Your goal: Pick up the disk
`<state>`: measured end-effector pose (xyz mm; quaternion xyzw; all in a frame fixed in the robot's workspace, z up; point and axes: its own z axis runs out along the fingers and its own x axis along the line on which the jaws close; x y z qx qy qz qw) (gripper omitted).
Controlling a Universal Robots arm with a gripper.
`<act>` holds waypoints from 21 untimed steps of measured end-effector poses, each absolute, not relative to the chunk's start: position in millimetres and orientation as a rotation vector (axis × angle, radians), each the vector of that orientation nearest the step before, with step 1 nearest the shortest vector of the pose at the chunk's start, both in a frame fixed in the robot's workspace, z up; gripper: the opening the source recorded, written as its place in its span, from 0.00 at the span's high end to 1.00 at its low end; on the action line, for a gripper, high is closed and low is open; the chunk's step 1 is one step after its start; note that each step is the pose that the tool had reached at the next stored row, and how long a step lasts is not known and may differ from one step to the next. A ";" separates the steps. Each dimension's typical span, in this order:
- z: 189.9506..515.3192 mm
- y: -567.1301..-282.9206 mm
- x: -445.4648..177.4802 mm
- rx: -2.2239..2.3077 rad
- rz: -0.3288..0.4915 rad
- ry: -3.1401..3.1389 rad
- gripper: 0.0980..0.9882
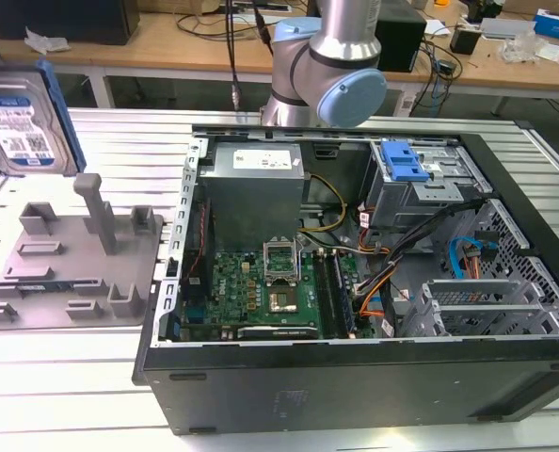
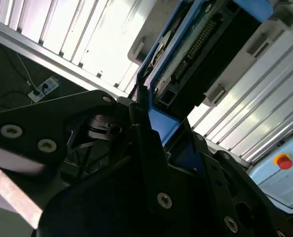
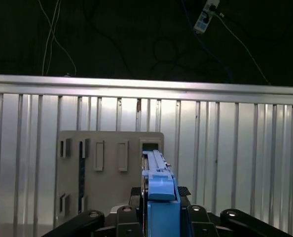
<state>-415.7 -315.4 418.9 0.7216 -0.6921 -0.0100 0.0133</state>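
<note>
The disk point(image 1: 21, 122) is a silver hard drive with a white-and-blue label and a blue edge frame. In the exterior view it stands on edge in the air at the far left, above the grey fixture plate point(image 1: 72, 264). In the first wrist view my gripper point(image 3: 159, 210) is shut on the disk point(image 3: 159, 187), whose blue edge rises between the black fingers point(image 3: 127, 217) over the plate point(image 3: 107, 168). The second wrist view shows the disk's point(image 2: 196, 54) connector side and blue frame just past the fingers point(image 2: 141, 133).
An open black computer case point(image 1: 505, 377) takes up the middle and right of the ribbed metal table point(image 1: 119, 132), with a blue drive-bay latch point(image 1: 402, 162) inside. The arm's base point(image 1: 327, 75) rises behind the case. The plate has upright posts point(image 1: 96, 212). A red button point(image 2: 283, 161) sits at the table's side.
</note>
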 end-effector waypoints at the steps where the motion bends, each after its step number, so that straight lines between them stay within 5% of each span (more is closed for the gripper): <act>1: 428.1 -315.4 -415.7 2.248 -0.031 -2.156 0.70; 12: 504.9 -315.4 -415.6 2.248 -0.031 -2.156 0.70; 21: 508.5 -315.4 -415.7 2.248 -0.031 -2.156 0.70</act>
